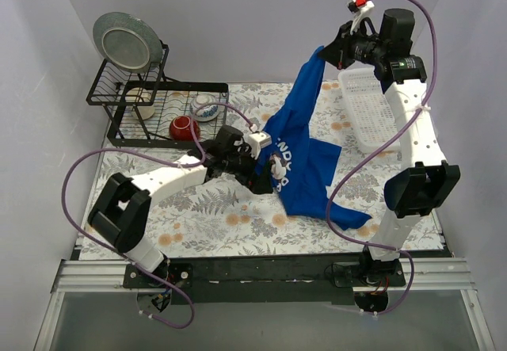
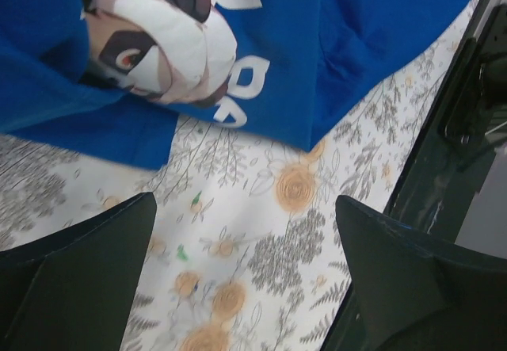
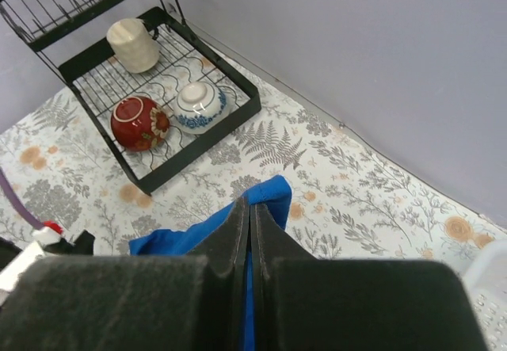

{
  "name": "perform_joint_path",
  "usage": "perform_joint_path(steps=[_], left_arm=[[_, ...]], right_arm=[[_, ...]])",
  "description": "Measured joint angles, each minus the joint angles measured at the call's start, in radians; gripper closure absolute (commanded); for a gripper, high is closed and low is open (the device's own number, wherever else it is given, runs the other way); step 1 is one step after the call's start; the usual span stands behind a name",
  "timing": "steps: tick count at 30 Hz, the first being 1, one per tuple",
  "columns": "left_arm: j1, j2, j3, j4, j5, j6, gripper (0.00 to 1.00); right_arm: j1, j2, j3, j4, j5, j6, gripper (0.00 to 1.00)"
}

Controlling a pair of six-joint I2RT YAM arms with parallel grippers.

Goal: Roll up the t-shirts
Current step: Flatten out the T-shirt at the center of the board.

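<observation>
Now | right tool (image 3: 250, 228) clamped on t-shirt (image 1: 309, 173) | left tool (image 2: 245, 208) wide, just beside

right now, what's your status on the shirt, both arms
Right gripper shut on the t-shirt, one end lifted high. Left gripper open, empty, low beside it. Not rolled; rest crumpled on the table. Dish rack, white basket far side, clear of it.

Plain pale-lavender walls (image 1: 238, 26) enclose a tabletop (image 1: 214, 236) under a white covering printed with grey ferns and orange blossoms; a black wire dish rack (image 1: 150, 143) stands at its far-left corner.
</observation>
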Motion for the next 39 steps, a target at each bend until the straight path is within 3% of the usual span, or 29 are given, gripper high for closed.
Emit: perform_joint_path(steps=[6, 11, 18, 23, 26, 27, 28, 29, 35, 39], left_arm=[[-0.049, 0.164, 0.000, 0.171, -0.080, -0.180, 0.02], [-0.041, 0.192, -0.011, 0.200, -0.262, -0.254, 0.02], [-0.019, 0.233, -0.011, 0.252, -0.338, -0.322, 0.06], [-0.019, 0.338, 0.069, 0.307, -0.340, -0.346, 0.30], [-0.019, 0.388, 0.120, 0.325, -0.326, -0.344, 0.62], [-0.018, 0.403, 0.134, 0.323, -0.323, -0.334, 0.83], [-0.017, 0.412, 0.138, 0.327, -0.319, -0.335, 0.95], [-0.016, 0.417, 0.144, 0.319, -0.317, -0.324, 1.00], [0.044, 0.387, 0.166, 0.221, -0.282, -0.246, 1.00], [0.186, 0.261, 0.235, 0.119, -0.248, -0.164, 1.00]], right_arm=[[-0.013, -0.009, 0.000, -0.035, 0.056, -0.036, 0.99], [-0.063, -0.028, 0.000, -0.035, 0.101, -0.040, 0.99], [-0.094, -0.083, 0.013, -0.034, 0.140, -0.050, 0.99], [-0.091, -0.131, 0.013, -0.034, 0.157, -0.058, 0.99], [-0.090, -0.144, 0.013, -0.034, 0.175, -0.064, 0.99], [-0.090, -0.146, 0.013, -0.034, 0.183, -0.067, 0.99], [-0.093, -0.146, 0.013, -0.034, 0.188, -0.069, 0.99], [-0.096, -0.146, 0.013, -0.035, 0.195, -0.072, 0.99], [-0.136, -0.145, 0.016, -0.038, 0.236, -0.099, 0.99], [-0.152, -0.132, 0.069, -0.047, 0.265, -0.147, 0.99]])
